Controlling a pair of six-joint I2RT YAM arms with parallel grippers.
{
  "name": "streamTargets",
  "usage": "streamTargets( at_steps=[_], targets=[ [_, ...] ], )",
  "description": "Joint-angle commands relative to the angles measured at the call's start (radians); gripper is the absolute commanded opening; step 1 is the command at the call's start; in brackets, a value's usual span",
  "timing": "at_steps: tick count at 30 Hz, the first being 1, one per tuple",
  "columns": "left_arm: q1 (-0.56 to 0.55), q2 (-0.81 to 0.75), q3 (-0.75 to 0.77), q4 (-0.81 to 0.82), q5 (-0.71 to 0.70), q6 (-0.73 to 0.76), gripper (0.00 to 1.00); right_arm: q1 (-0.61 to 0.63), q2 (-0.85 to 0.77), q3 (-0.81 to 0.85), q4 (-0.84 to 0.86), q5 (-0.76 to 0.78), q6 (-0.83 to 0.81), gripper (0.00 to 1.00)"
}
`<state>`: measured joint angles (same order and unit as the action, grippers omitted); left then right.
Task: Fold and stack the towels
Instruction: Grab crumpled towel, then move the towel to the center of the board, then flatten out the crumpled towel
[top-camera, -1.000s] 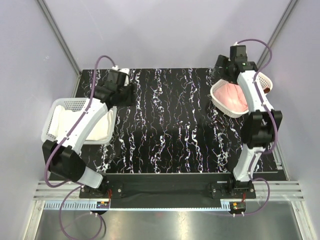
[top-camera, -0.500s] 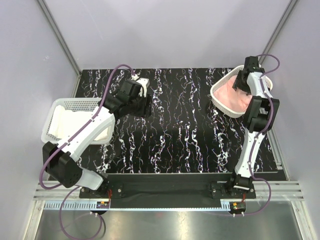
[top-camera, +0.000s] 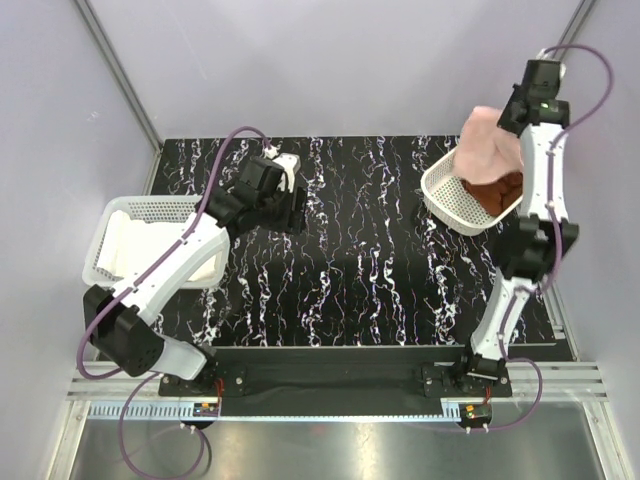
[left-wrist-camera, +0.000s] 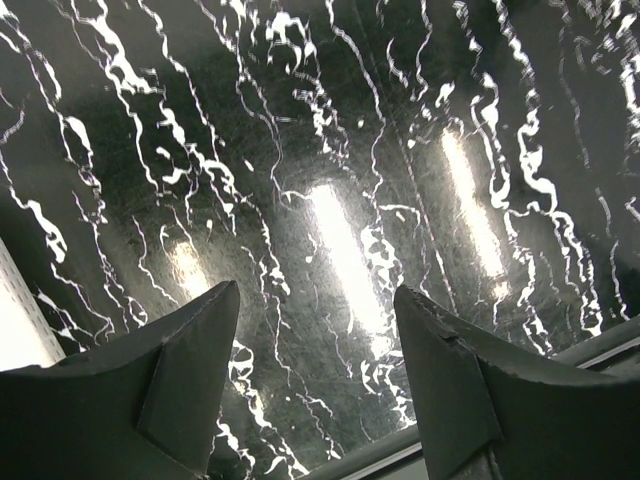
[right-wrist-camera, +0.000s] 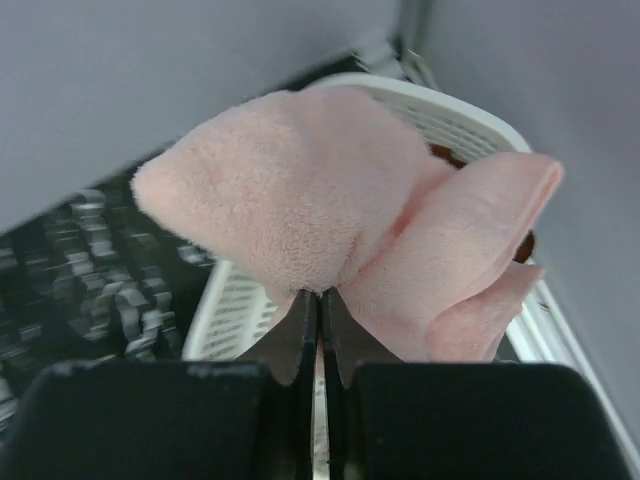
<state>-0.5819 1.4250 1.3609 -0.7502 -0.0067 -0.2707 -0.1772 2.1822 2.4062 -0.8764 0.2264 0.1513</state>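
Observation:
A pink towel (top-camera: 490, 148) hangs bunched above the white basket (top-camera: 447, 196) at the back right, pinched by my right gripper (top-camera: 515, 128). In the right wrist view the gripper (right-wrist-camera: 320, 297) is shut on a fold of that pink towel (right-wrist-camera: 300, 215). A dark red-brown towel (top-camera: 497, 192) lies in the basket under it. My left gripper (top-camera: 297, 210) hovers well above the black marbled table (top-camera: 360, 260) at the back left; its fingers (left-wrist-camera: 185, 375) stand open with only the table between them.
A white basket (top-camera: 150, 212) holding a folded cream towel (top-camera: 135, 250) sits at the table's left edge, under my left arm. Grey walls close in behind and on both sides. The right basket (right-wrist-camera: 455, 125) is tipped against the right wall.
My right gripper closed on the pink towel in the basket and lifted it up and back, baring a dark towel beneath. The left arm moved a little further right over the table.

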Motion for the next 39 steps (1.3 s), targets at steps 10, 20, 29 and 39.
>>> streamTargets(
  at_steps=[10,20,29,39],
  targets=[
    [0.010,-0.215,0.032,0.002,-0.160,-0.056,0.74,0.155,-0.835,-0.783,0.406,-0.875,0.329,0.04],
    [0.062,-0.281,-0.146,0.002,-0.138,-0.084,0.75,0.475,-0.862,-1.372,0.510,-0.749,0.385,0.23],
    [-0.018,-0.222,-0.296,0.092,0.048,-0.102,0.71,0.504,-0.860,-1.279,0.206,-0.391,0.353,0.73],
    [-0.127,-0.115,-0.436,0.161,-0.087,-0.311,0.67,0.513,-0.863,-1.506,0.367,-0.564,0.406,0.54]
  ],
)
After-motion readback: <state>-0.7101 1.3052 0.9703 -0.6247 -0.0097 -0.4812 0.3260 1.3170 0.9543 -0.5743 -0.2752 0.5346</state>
